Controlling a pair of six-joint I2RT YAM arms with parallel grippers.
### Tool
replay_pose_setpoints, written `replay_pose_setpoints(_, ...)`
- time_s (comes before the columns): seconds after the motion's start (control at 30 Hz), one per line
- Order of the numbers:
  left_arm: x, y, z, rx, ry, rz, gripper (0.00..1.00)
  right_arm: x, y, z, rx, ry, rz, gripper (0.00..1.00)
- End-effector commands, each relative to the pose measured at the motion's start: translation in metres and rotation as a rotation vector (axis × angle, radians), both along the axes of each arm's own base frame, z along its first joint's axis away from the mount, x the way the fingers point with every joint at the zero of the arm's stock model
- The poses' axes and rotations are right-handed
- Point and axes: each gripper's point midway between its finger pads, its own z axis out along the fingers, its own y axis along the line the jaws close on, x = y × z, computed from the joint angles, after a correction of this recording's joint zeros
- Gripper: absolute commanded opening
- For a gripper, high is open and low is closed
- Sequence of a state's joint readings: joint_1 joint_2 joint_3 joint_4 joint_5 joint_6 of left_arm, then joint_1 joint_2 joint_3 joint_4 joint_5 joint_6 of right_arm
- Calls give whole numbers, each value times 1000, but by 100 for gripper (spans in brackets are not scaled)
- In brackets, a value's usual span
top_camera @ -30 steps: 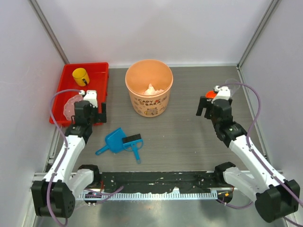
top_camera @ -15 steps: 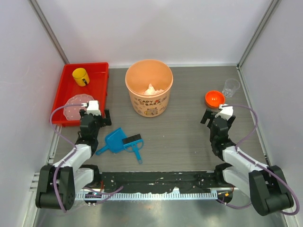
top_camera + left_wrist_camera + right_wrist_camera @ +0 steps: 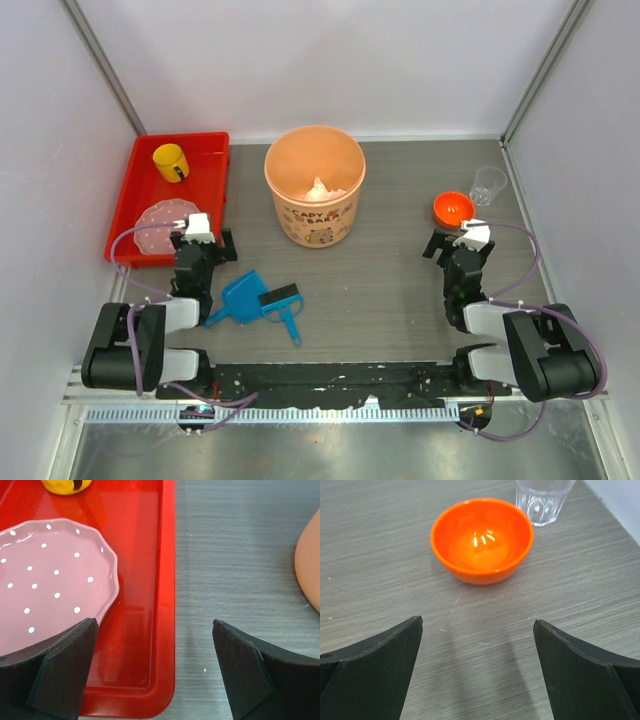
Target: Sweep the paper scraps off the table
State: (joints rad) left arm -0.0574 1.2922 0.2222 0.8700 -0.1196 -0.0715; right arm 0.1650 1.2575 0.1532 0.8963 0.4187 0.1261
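From where I stand, the only paper scraps I can make out are a white crumpled heap at the bottom of the orange bucket, which stands upright toward the back of the desk. I see no wads on the wood grain itself, so the sweeping looks finished or close to it. Both arms are folded low near their bases. The left end effector has its fingers spread wide with nothing between them, and it hangs over the near edge of the red tray, just beside the pink plate. The right end effector is likewise spread and empty, facing the orange bowl and the glass behind it. The blue dustpan and brush lie together on the desk near the left arm. The trouble I would watch for is a careless move. A dip of the left arm could catch the tray rim or plate, and a swing inward could scatter the dustpan and brush. On the right, a forward push could shove the bowl into the glass and tip it. A knock to the bucket would spill the scraps back out.
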Motion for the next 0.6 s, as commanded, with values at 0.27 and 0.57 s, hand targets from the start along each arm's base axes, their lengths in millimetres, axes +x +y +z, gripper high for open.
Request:
replay_pose_setpoints(0.27, 7, 0, 22, -1, -175, -8, 100, 12, -14, 37, -21, -163, -14, 98)
replay_pose_setpoints(0.57, 6, -2, 19, 2, -177, -19, 100, 13, -12, 37, -27, -163, 5, 98)
